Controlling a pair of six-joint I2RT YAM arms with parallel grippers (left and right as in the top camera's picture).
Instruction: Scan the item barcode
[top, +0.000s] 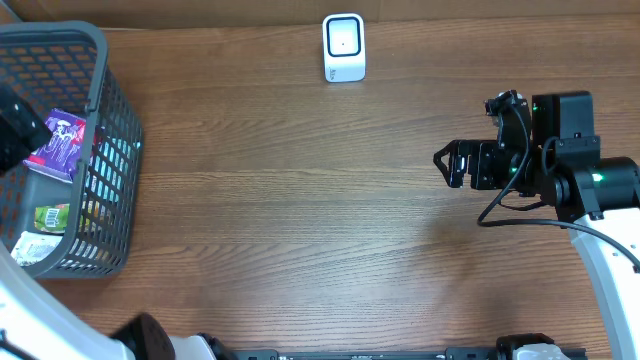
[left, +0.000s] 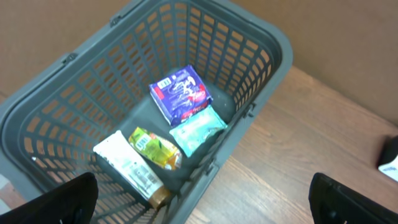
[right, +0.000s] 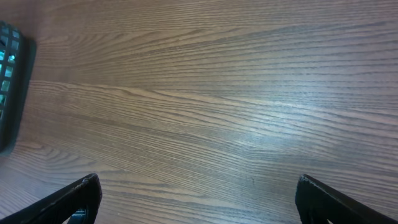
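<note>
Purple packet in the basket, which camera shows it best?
Left wrist view: the purple packet lies fully visible on the basket floor. Overhead shows it small, near the frame edge. Right wrist shows none of it.

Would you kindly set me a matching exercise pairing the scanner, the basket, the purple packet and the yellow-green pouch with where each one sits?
Things:
1. scanner
2. basket
3. purple packet
4. yellow-green pouch

Places:
A. in the basket, at the end of the row, by the teal packet
B. on the left side of the table
C. in the basket, between the white packet and the teal packet
D. standing at the table's far edge

Pairs: 1-D, 2-B, 3-A, 4-C.
</note>
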